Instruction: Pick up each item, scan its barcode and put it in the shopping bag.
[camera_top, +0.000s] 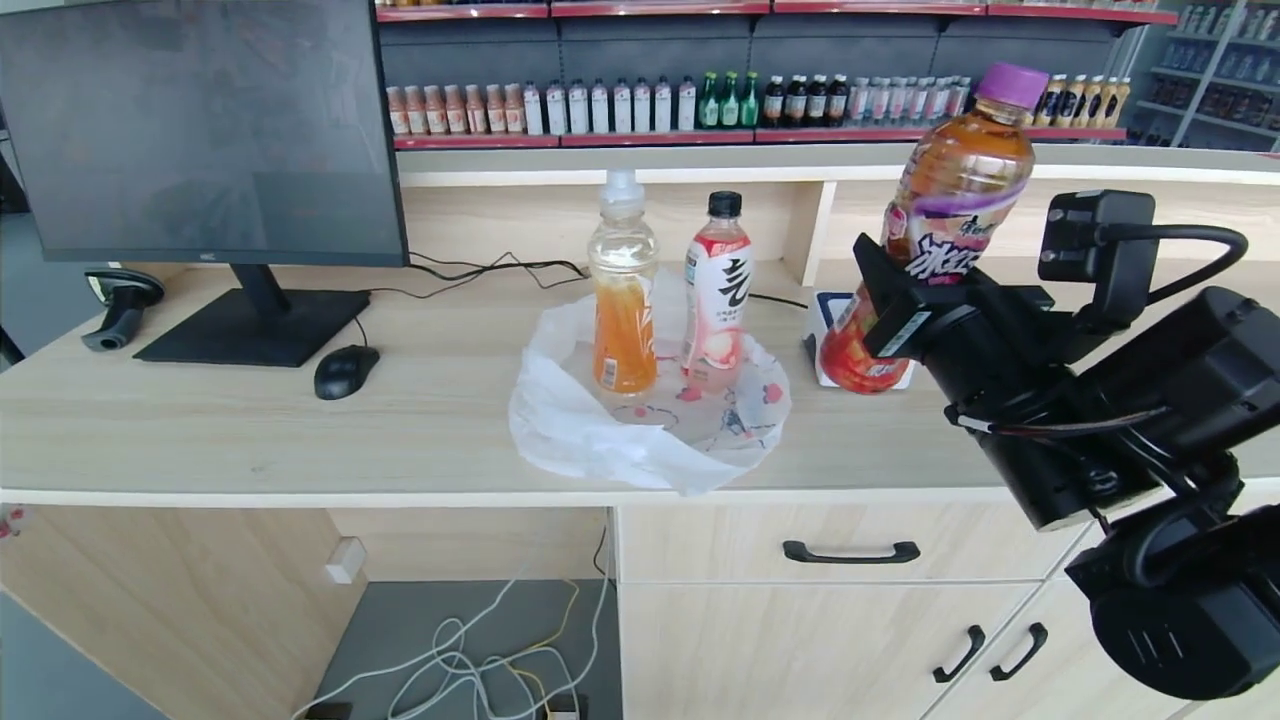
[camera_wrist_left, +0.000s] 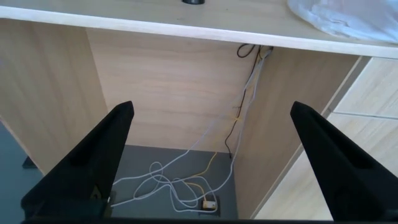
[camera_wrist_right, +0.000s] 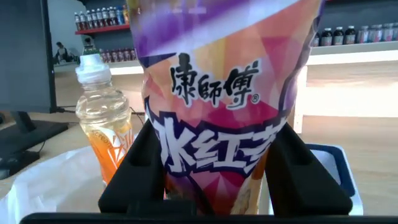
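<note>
Bottle with the purple cap (camera_top: 958, 190) was clamped at its lower label between the fingers of the right gripper (camera_top: 893, 300), held tilted above the right part of the counter (camera_top: 200, 430), its base near a white and blue box (camera_top: 822, 312). The shopping bag (camera_top: 585, 425) lay mid-counter, with an orange drink bottle (camera_top: 623, 320) and a white-labelled bottle (camera_top: 717, 300) upright on its spread plastic. The left gripper (camera_wrist_left: 211, 158) hung below the counter edge, fingers spread wide, holding nothing
</note>
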